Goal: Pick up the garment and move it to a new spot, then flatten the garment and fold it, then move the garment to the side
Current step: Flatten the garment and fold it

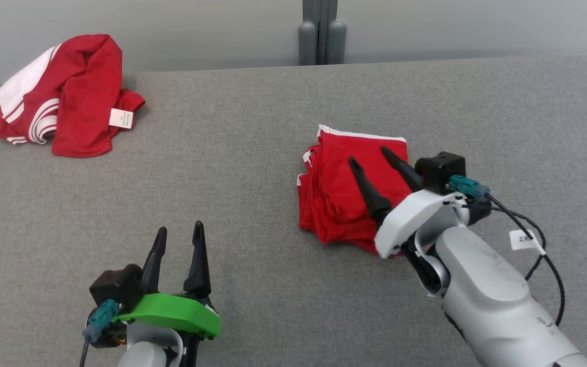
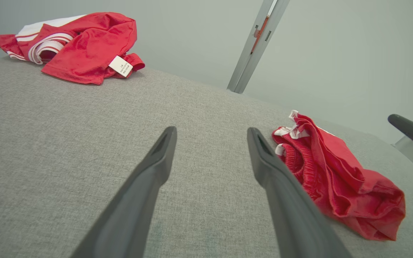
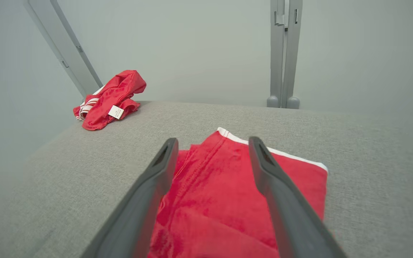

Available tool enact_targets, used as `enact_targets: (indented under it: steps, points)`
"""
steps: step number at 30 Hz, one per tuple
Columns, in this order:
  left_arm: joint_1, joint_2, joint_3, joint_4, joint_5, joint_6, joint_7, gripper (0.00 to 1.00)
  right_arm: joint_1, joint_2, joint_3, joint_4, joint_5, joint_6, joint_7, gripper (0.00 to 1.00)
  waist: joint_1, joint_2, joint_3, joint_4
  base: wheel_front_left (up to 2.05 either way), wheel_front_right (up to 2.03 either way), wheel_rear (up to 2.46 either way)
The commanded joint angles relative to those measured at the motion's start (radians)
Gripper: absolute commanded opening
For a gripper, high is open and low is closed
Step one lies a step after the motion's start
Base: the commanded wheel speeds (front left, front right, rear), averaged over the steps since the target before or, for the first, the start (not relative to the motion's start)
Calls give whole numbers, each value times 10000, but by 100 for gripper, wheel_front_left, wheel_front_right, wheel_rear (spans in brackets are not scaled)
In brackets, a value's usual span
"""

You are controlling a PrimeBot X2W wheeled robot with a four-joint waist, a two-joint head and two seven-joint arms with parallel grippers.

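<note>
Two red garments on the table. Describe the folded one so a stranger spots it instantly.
On the grey table, look right of centre, by the right gripper. The folded red garment lies there as a flat, compact stack with one white-trimmed edge, unlike the crumpled striped garment at the far left corner.

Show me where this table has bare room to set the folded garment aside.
Bare: the table middle between the crumpled garment and the folded garment; the far right stretch beyond the folded one; the near strip between left gripper and right gripper. Crowded: the far left corner, and the folded garment's spot under the right gripper.
</note>
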Motion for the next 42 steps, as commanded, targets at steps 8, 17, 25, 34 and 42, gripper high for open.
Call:
enact_targets:
  steps: [8,17,25,34,42]
  points:
    - [127,-80,-134,56,160,-109,-8,100,473,-599,-1316,303,-1680,-15,161,56,0,0,3,40,0,0,0]
    - [-7,-117,-240,194,187,-175,-8,100,364,-265,-687,894,-2249,-15,572,0,0,0,114,297,0,0,0]
    - [-142,-142,-316,292,195,-196,-7,100,39,128,792,1871,-1744,-15,507,0,0,0,183,648,0,0,0]
    - [-152,-148,-243,354,191,-181,-7,100,-311,254,2181,2704,-1250,-15,196,0,0,0,233,751,0,0,0]
    - [-210,-158,-151,422,185,-174,-7,100,-492,250,3690,2445,-708,-15,-139,0,0,0,274,473,0,0,0]
